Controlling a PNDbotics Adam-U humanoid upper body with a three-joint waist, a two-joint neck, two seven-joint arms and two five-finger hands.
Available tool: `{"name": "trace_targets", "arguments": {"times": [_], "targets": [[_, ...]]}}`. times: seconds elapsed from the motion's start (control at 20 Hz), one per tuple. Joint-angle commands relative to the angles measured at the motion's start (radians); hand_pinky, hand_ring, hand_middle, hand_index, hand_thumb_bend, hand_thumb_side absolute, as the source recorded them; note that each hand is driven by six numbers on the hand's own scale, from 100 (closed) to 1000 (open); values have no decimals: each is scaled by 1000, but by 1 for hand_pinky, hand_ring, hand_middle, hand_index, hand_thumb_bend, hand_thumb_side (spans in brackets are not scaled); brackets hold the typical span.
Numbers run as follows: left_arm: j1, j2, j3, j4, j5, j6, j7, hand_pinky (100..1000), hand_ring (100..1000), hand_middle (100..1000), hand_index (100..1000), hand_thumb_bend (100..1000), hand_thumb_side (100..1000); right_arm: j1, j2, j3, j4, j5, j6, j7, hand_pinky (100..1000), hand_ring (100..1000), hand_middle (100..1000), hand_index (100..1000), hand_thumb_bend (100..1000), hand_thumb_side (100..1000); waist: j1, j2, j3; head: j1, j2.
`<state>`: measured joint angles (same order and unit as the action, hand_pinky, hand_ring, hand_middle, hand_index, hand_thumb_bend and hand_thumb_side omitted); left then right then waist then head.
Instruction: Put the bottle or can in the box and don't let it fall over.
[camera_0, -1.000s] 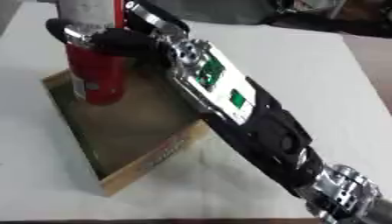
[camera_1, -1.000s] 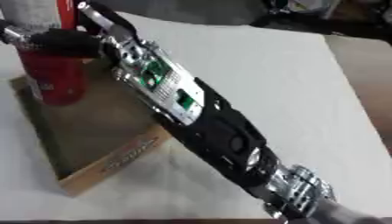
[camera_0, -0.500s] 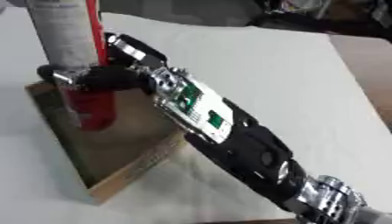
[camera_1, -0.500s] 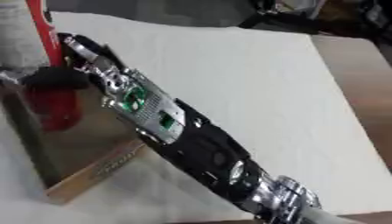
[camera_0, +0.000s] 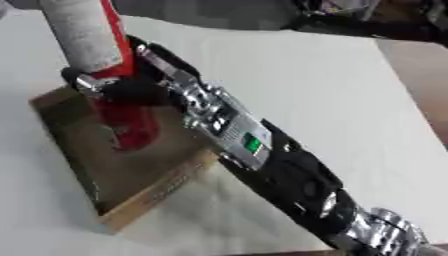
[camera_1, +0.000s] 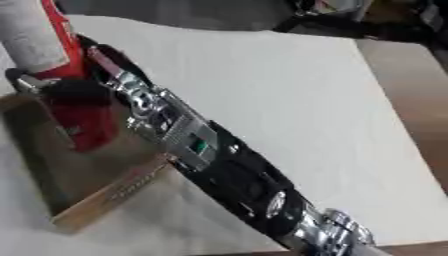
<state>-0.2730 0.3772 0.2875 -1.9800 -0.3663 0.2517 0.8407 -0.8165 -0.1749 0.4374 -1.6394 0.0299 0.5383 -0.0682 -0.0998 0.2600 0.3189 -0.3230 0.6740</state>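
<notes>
A tall bottle with a red body (camera_0: 131, 127) and a pale grey upper part (camera_0: 83, 35) stands inside the shallow wooden box (camera_0: 157, 192), near its far left corner. My right hand (camera_0: 131, 89) is shut on the bottle at mid-height, fingers wrapped round it. The black and silver right arm (camera_0: 262, 160) runs in from the lower right and crosses the box's right rim. The bottle's base looks level with the box floor; I cannot tell whether it touches. The left hand shows in no view.
The box lies on a white table (camera_0: 315, 85) that spreads wide to the right and behind. A brown strip (camera_1: 411, 100) runs along the table's right side. Dark clutter (camera_0: 367, 20) sits beyond the far edge.
The whole picture has shifted slightly, so the camera moved. My right hand stays shut on the bottle inside the box; the bottle sits a little lower against the box floor.
</notes>
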Motion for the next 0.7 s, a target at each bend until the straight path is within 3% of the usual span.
{"name": "trace_targets", "arguments": {"times": [0.05, 0.1, 0.15, 0.3, 0.45, 0.5, 0.7], "targets": [[-2, 18, 3, -20, -4, 72, 66, 708, 639, 651, 726, 283, 605, -10, -15, -21, -26, 21, -9, 22, 1000, 1000, 930, 1000, 198, 524, 13, -24, -2, 11, -9], [-2, 18, 3, -20, -4, 72, 66, 710, 639, 650, 725, 283, 606, -8, -16, -24, -24, 20, -10, 27, 1000, 1000, 931, 1000, 192, 440, 13, -24, -3, 12, -7], [-1, 18, 3, -20, -5, 73, 66, 710, 639, 650, 725, 284, 605, -7, -16, -26, -22, 18, -10, 32, 1000, 1000, 931, 1000, 192, 440, 14, -24, -3, 13, -6], [-1, 18, 4, -20, -6, 73, 66, 713, 639, 650, 727, 283, 606, -6, -17, -26, -14, 15, -18, 55, 1000, 1000, 948, 1000, 206, 331, 13, -23, -3, 14, -6], [-2, 18, 3, -20, -6, 72, 66, 712, 638, 649, 728, 284, 605, -5, -17, -30, -13, 19, -34, 66, 1000, 1000, 946, 1000, 184, 355, 14, -22, -3, 15, -4], [-1, 18, 4, -20, -6, 73, 66, 712, 638, 649, 728, 284, 606, -5, -18, -33, -14, 19, -37, 65, 1000, 1000, 943, 1000, 212, 307, 14, -22, -3, 16, -4], [2, 18, 4, -20, -7, 74, 66, 712, 637, 648, 728, 285, 606, -4, -27, -44, -24, 5, -35, 53, 1000, 1000, 933, 1000, 203, 311, 14, -25, -4, 20, -3]]}}
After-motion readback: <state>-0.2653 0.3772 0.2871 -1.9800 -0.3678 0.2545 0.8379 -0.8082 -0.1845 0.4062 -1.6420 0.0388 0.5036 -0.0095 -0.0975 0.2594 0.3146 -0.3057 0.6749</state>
